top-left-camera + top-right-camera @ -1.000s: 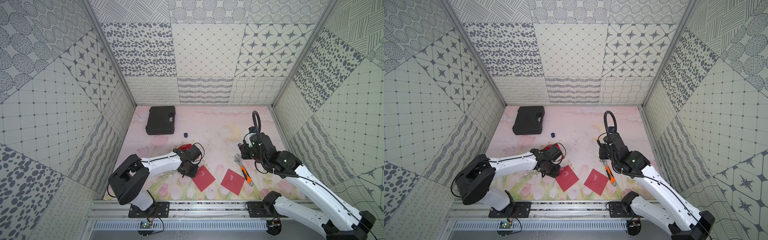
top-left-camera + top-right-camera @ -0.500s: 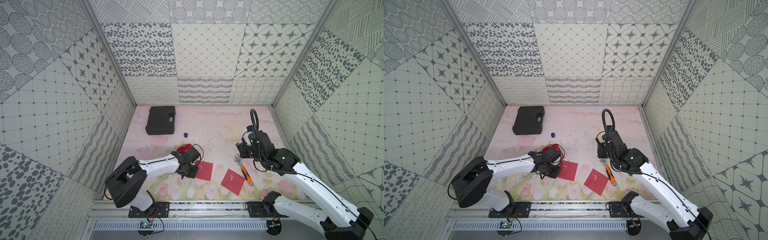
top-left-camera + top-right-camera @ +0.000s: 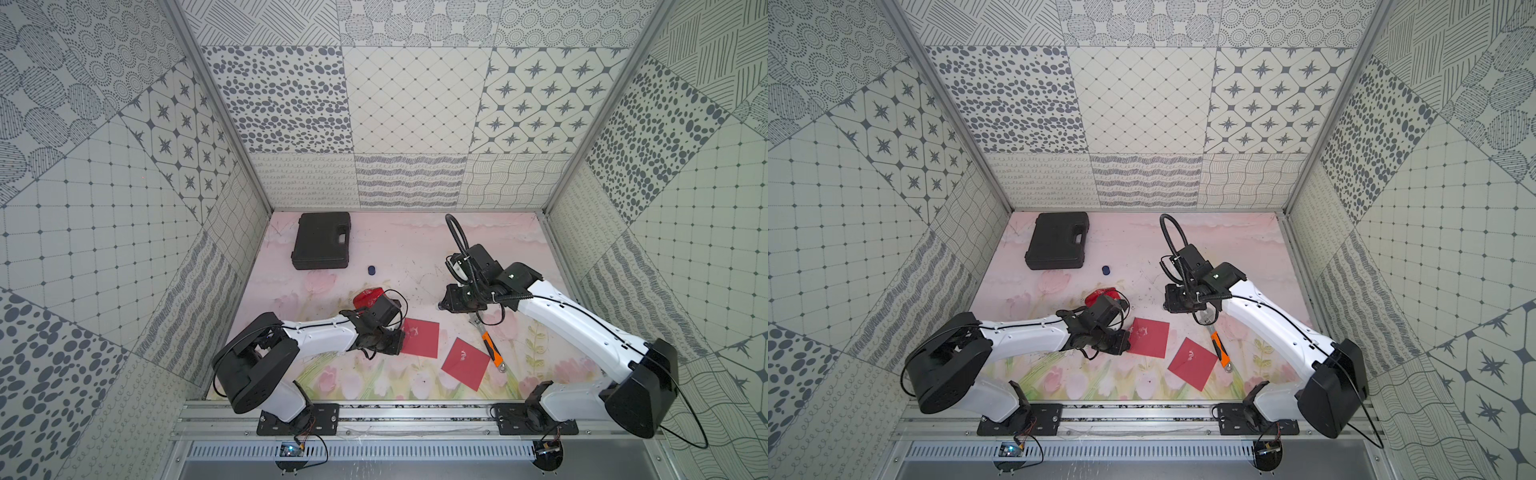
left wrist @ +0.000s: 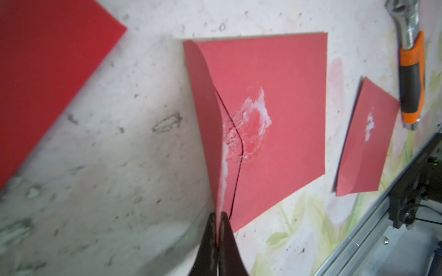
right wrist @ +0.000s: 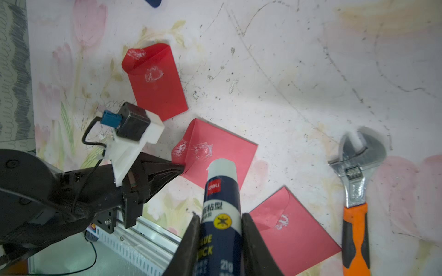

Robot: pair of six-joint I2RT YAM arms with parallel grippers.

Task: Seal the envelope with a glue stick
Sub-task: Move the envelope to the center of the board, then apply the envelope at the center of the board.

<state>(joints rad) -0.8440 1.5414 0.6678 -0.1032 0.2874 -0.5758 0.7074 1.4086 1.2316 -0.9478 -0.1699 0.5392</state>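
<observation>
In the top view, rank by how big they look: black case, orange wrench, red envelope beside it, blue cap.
1. black case
2. red envelope
3. orange wrench, about as long but far thinner
4. blue cap

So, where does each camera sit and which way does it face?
Top views: high above the front rail, looking down at the table; left arm and right arm show.
Left wrist: behind the left gripper, facing the envelope whose flap it pinches; fingertips show.
Right wrist: behind the right gripper, facing along the held glue stick; the left arm shows too.
Shared: both wrists see that envelope and the wrench.
</observation>
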